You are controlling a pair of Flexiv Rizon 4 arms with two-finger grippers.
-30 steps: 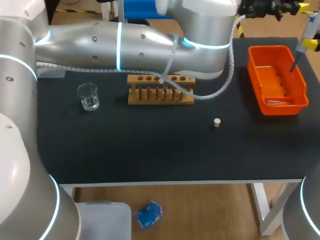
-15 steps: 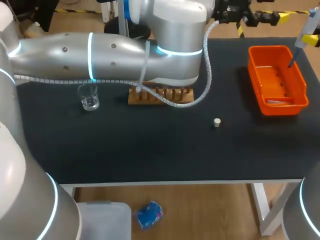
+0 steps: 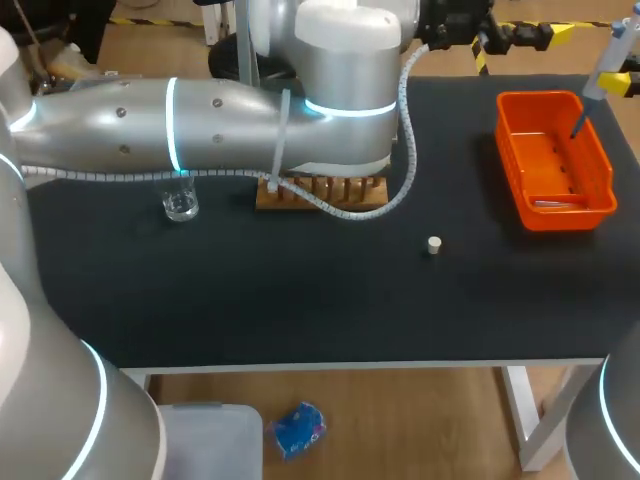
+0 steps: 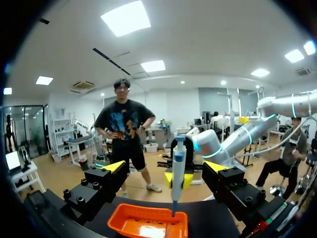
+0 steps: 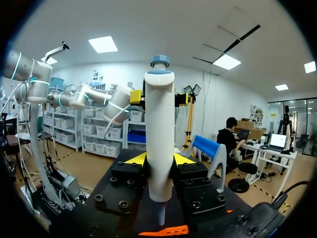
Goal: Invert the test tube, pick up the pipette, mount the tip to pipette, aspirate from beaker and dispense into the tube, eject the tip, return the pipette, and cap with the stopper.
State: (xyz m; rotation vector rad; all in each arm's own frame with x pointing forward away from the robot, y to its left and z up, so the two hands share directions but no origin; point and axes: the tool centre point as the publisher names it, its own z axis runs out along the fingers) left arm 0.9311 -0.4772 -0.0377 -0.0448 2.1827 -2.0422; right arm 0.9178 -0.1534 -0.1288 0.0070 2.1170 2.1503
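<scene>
Pipette (image 5: pixel 159 134) is hanging upright in your right gripper (image 5: pixel 159 159). The fingers are pinching its white body from both sides, with the plunger up and the narrow end pointing down. Directly under that gripper the orange bin (image 3: pixel 507 150) is sitting, and the pipette's thin end is aiming into it, above its floor.

Ahead of the right gripper, your left gripper (image 4: pixel 166 167) is facing the pipette with its fingers spread wide, holding nothing. The pipette is standing ahead of them, not between them.

I am reading this as the tip step at the bin, though I cannot tell whether you are mounting or ejecting.

- **Line:** Be keeping the pipette plumb and rising, so the end is clearing the bin's walls rather than catching on the rim.
- **Grip:** Be holding it firmly, so the body is not sliding when force goes through it.
- **Left gripper:** Be keeping its open fingers off the pipette until you are centring them on purpose.

Farther from the right gripper, toward the table's middle, the stopper (image 3: pixel 433 244) is lying alone, so capping is yet to come. Beyond it the rack (image 3: pixel 330 190) is sitting partly under the left arm (image 3: pixel 200 135), which is hiding the tube. Farthest off, the beaker (image 3: pixel 179 203) is standing near the rack's far end.
</scene>
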